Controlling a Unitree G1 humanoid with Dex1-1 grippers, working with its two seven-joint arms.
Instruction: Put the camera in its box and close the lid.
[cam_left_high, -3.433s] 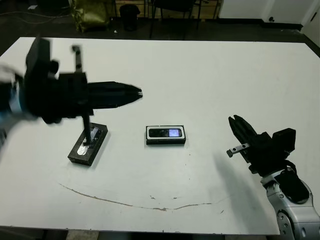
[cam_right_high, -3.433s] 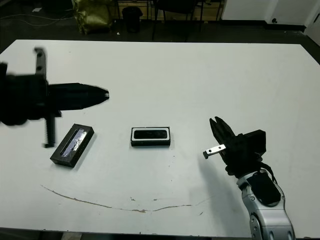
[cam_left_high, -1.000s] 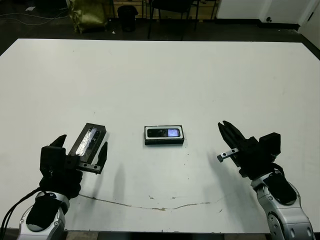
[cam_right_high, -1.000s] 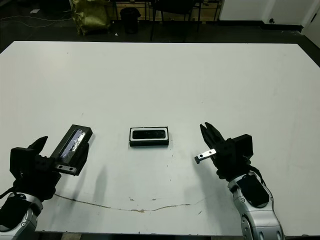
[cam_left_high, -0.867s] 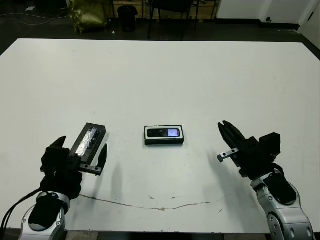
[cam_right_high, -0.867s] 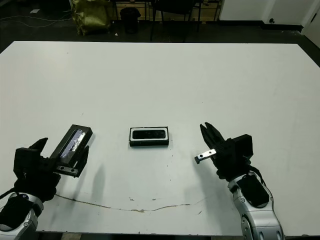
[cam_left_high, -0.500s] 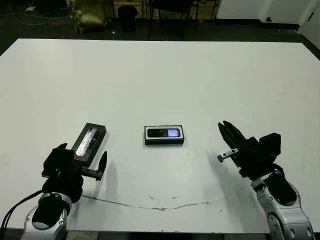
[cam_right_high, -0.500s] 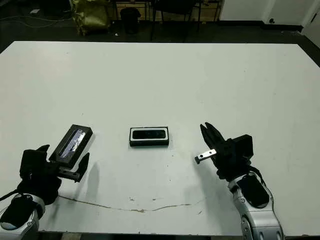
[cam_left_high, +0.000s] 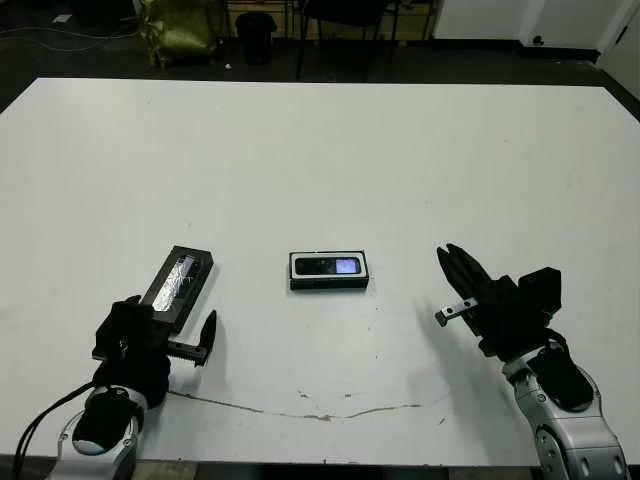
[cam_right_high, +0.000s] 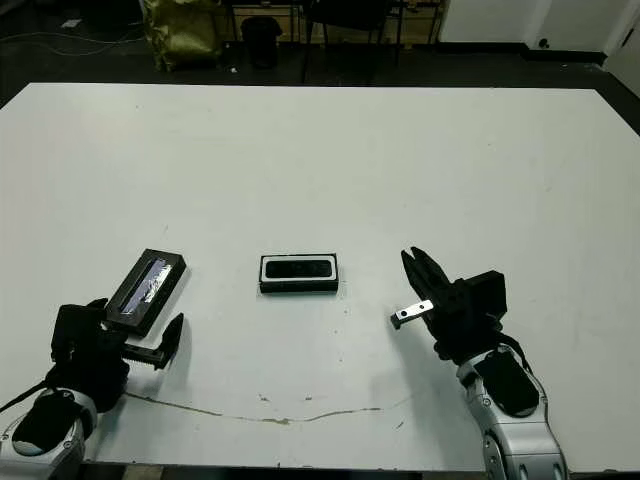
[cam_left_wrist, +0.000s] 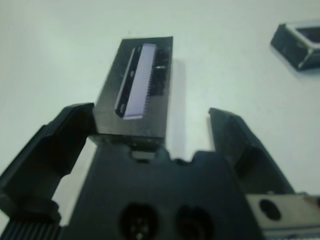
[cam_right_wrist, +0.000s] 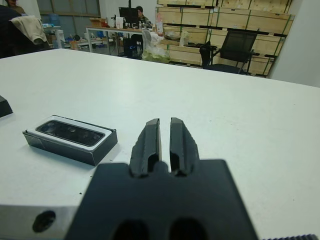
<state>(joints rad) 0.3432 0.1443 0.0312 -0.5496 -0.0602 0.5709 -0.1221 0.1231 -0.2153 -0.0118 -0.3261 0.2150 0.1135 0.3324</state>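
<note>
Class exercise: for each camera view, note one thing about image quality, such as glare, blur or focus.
Left eye view: sharp, bluish glare on the camera in the box. Left wrist view: soft overall, pale reflection along the lid window strip. Right wrist view: right gripper fairly crisp, background shelves blurred.

no text, label, brand or number can be read on anything in view

This looks like a workshop or storage hall used as a robot lab. Beyond the white table (cam_right_wrist: 240, 100) stand stacked pale wooden crates (cam_right_wrist: 225, 20), a black office chair (cam_right_wrist: 235, 50) and a desk with a monitor (cam_right_wrist: 131, 15), where probably a person (cam_right_wrist: 141, 14) sits.
</note>
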